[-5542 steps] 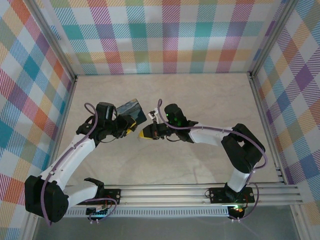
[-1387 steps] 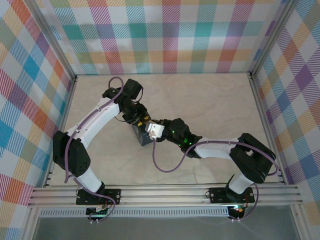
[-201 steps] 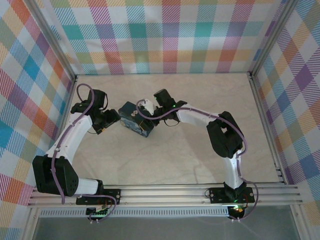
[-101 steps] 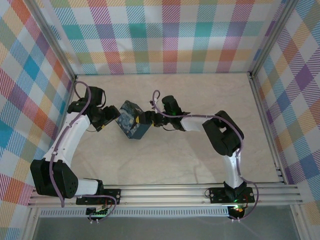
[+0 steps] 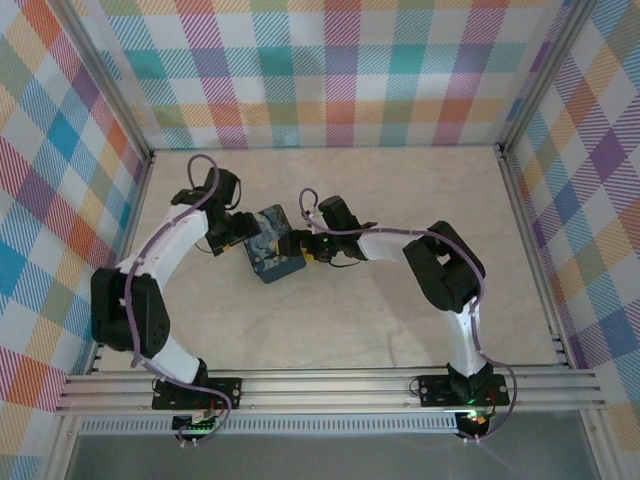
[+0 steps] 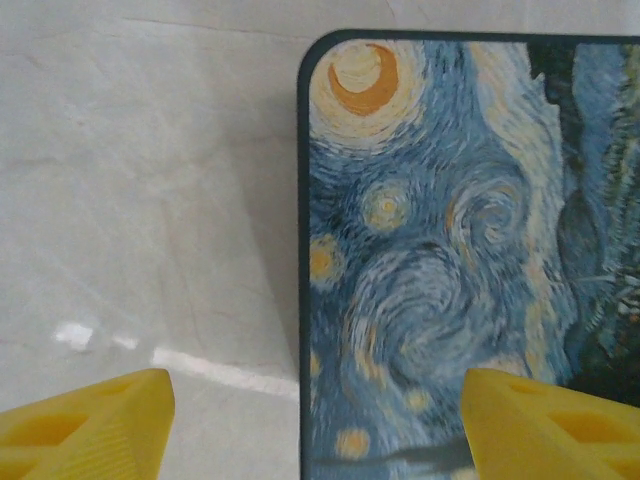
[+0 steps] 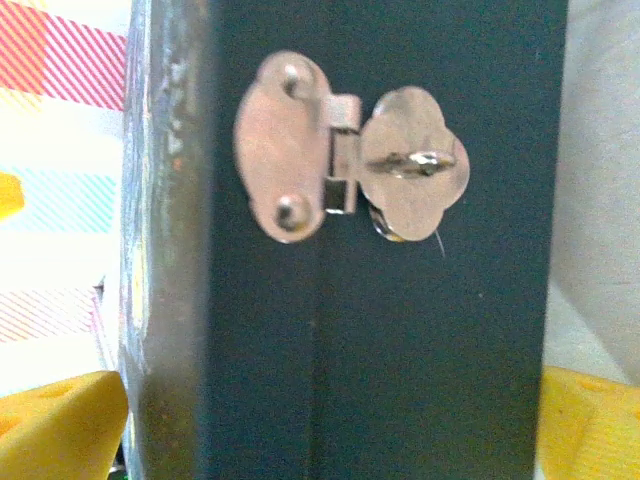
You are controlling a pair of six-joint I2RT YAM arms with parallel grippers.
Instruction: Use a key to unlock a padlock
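The box (image 5: 272, 252), a chunky dark-blue block with a swirly starry print, lies on the table between both arms. My left gripper (image 5: 238, 232) is at its left side, open. In the left wrist view the printed top (image 6: 440, 250) has its left edge running between the spread yellow fingertips (image 6: 95, 420). My right gripper (image 5: 306, 248) is at its right side, open. Its fingertips (image 7: 60, 425) flank the block's dark side face (image 7: 420, 340), which carries a silver clasp (image 7: 350, 165). I cannot make out the key.
The pale marbled tabletop (image 5: 380, 310) is ringed by checkered walls and an aluminium frame (image 5: 330, 385) along the near edge. Bare table lies left of the block in the left wrist view (image 6: 150, 200).
The left gripper has swung in from the left and moved close to the block. The block turned and slid slightly. The right gripper stayed against its right side.
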